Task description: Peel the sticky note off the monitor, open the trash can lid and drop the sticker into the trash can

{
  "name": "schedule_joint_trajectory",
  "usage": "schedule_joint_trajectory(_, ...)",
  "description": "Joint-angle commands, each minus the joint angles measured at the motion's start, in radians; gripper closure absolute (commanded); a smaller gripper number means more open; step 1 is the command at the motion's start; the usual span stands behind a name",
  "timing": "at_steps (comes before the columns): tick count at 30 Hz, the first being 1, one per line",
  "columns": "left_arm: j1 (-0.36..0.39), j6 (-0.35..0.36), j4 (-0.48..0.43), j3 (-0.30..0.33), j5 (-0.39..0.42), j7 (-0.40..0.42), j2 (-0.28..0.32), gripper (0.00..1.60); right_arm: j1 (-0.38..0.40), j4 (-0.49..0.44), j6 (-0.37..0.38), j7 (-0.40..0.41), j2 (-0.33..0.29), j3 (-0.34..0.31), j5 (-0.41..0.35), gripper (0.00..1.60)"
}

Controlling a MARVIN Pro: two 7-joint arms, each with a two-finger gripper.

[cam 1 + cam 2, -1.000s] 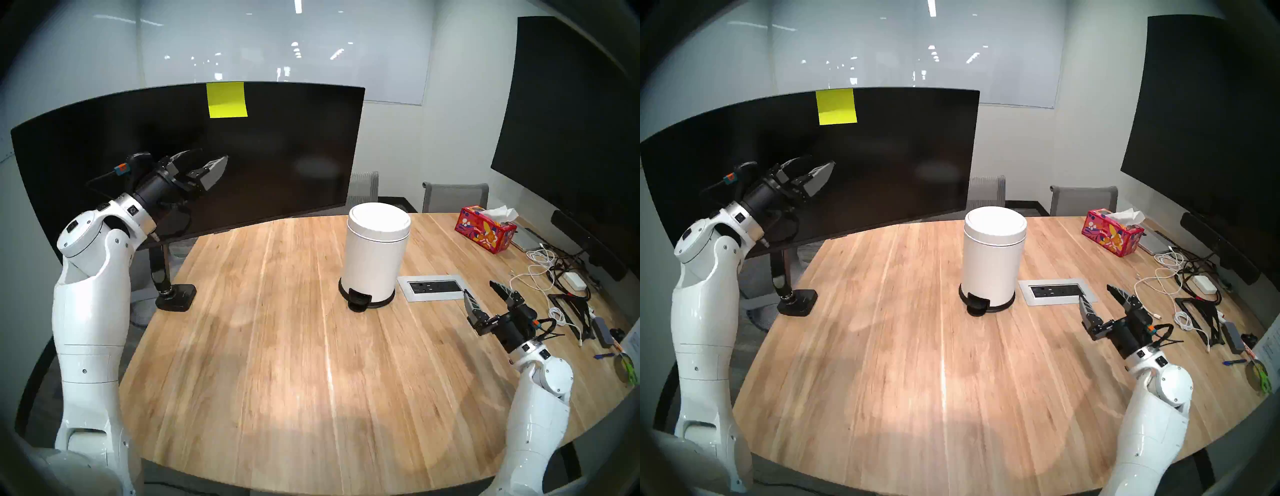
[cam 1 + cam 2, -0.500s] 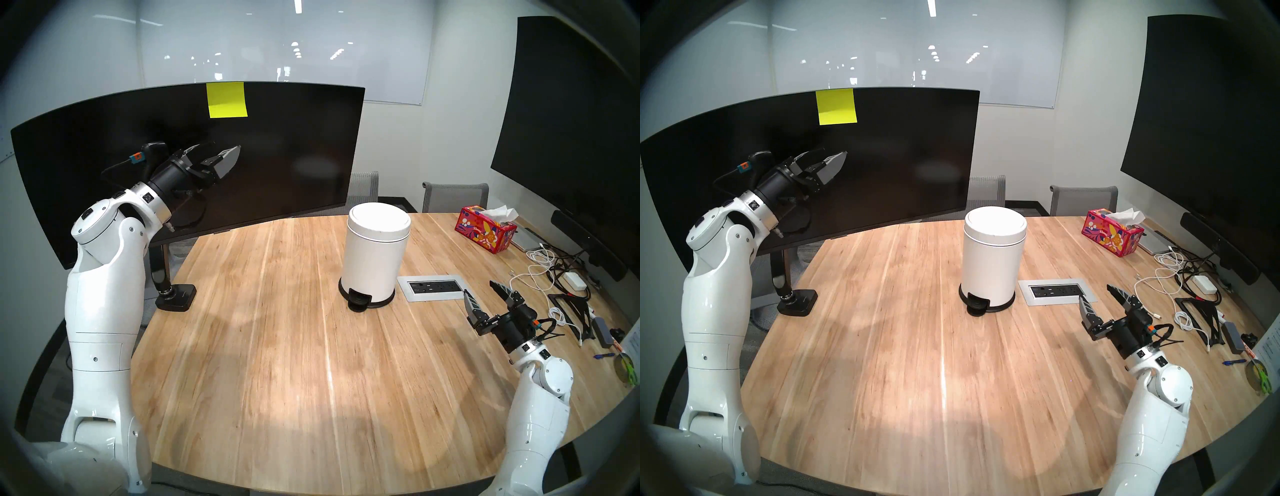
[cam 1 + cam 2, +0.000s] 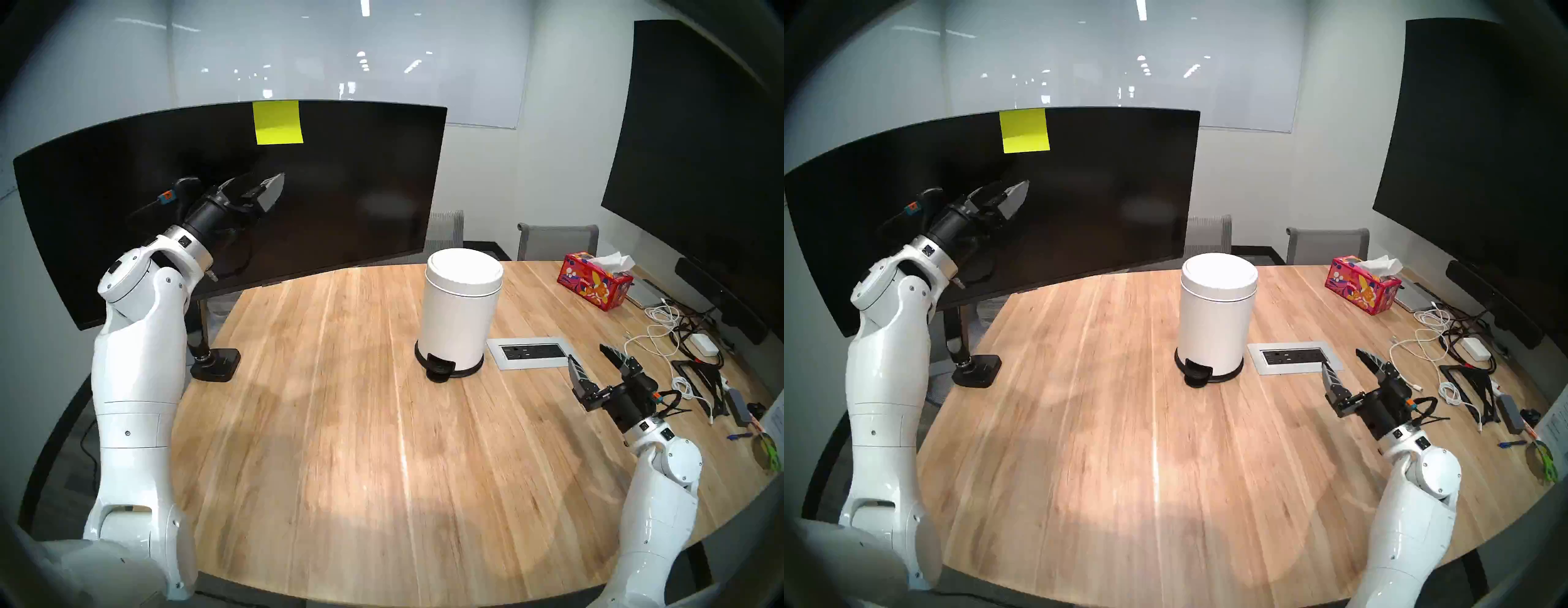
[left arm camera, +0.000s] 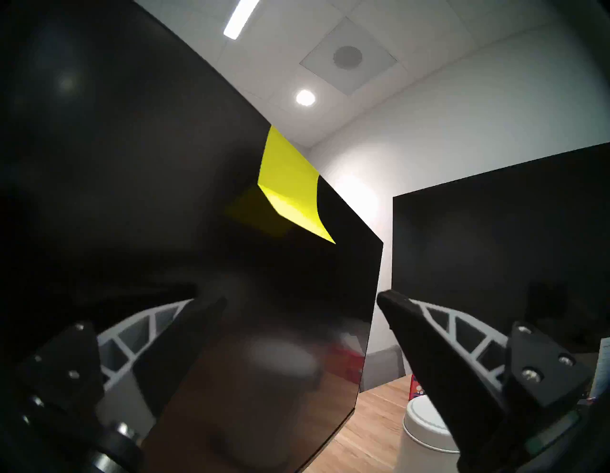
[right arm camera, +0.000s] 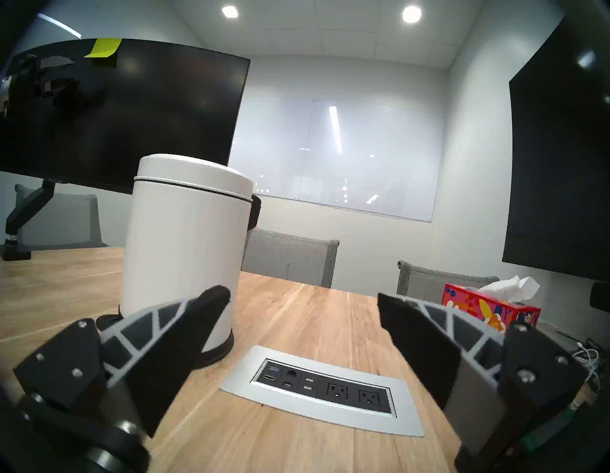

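Observation:
A bright yellow-green sticky note [image 3: 278, 123] [image 3: 1024, 130] [image 4: 290, 188] [image 5: 103, 48] hangs from the top edge of the wide curved monitor [image 3: 339, 191] [image 3: 1102, 191] [image 4: 132, 165] [image 5: 148, 109], its lower edge curling off the screen. My left gripper [image 3: 267, 182] [image 3: 1015, 189] [image 4: 302, 297] is open and empty, raised in front of the screen, below the note. The white trash can [image 3: 460, 314] [image 3: 1214, 314] [image 5: 185, 244] stands on the table with its lid [image 3: 464, 265] [image 3: 1219, 271] [image 5: 194, 173] shut. My right gripper [image 3: 592, 354] [image 3: 1346, 358] [image 5: 303, 297] is open and empty, low over the table right of the can.
A power-outlet panel [image 3: 530, 352] [image 5: 323, 389] is set into the wooden table [image 3: 339, 424] between the can and my right gripper. A tissue box [image 3: 596, 286], cables [image 3: 679, 335] and small gadgets lie at the right. A big flat black screen [image 3: 700, 170] hangs on the right wall. The monitor's stand [image 3: 214, 363] is clamped at the table's left edge.
My left arm has swung inward and the left gripper has risen and moved nearer the screen, closer under the note. The right arm has stayed still.

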State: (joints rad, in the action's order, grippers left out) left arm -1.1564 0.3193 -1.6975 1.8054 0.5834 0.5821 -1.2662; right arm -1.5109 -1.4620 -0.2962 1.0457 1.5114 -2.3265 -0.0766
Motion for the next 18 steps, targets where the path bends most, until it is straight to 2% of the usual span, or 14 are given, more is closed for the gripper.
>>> schedule_joint_trajectory(1, 0.051, -0.02, 0.001, -0.008, 0.016, 0.025, -0.002, 0.0, 0.007, -0.015, -0.001, 0.003, 0.0, 0.003, -0.005, 0.0)
schedule_joint_trajectory(18, 0.075, -0.013, 0.004, -0.011, 0.025, 0.04, -0.005, 0.0, 0.007, -0.015, -0.001, 0.003, 0.0, 0.002, -0.005, 0.0)
